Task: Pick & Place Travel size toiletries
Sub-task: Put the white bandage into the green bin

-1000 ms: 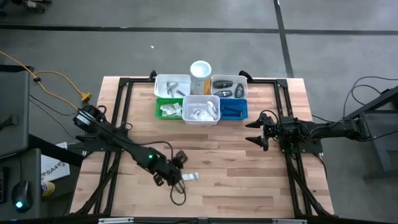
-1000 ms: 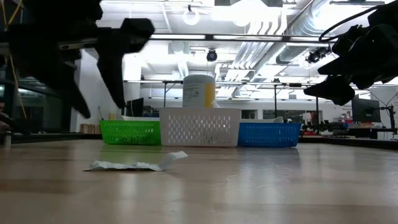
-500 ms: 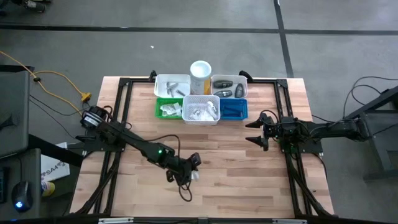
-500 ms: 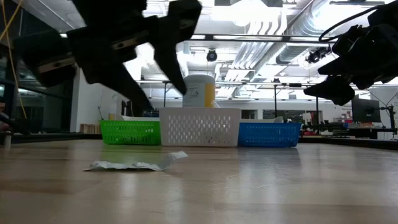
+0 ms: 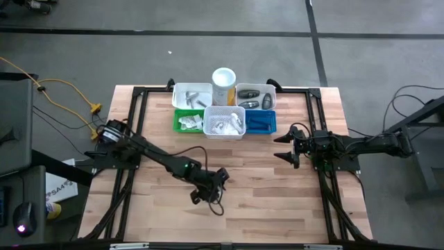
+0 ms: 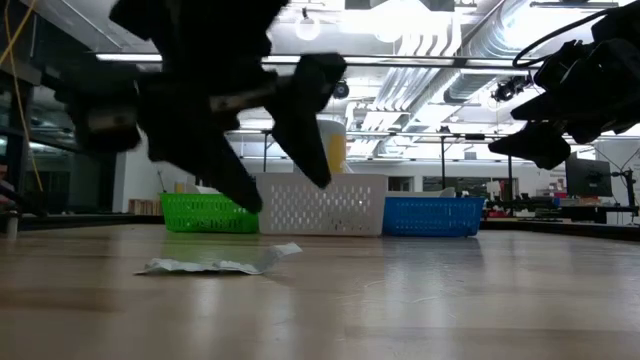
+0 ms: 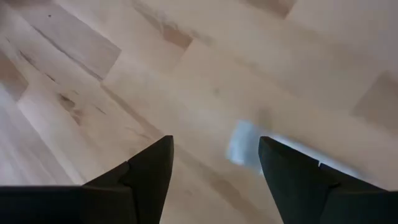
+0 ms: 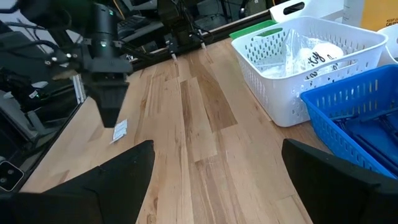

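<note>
A silvery sachet [image 6: 215, 265] lies flat on the wood near the table's near edge; it also shows as a pale patch, the sachet [image 7: 242, 144], in the left wrist view. My left gripper [image 5: 210, 189] hangs open just above it, pointing down, its fingers [image 7: 149, 168] apart and touching nothing. In the high view the gripper hides the sachet. My right gripper [image 5: 286, 144] waits open above the table's right half, close to the wood. Other toiletries lie in the bins at the far edge.
Five bins stand at the far middle: white bin [image 5: 192, 95], white bin with dark ovals [image 5: 255, 94], green bin [image 5: 187, 121], white mesh bin [image 5: 224, 122], blue bin [image 5: 260, 121]. A white-and-yellow cylinder [image 5: 223, 83] stands between the far two. Bare wood lies between the bins and the sachet.
My left gripper has swung toward the table's right edge, from left of the sachet to right over it, and come a little lower, staying open. The sachet has stayed where it was.
</note>
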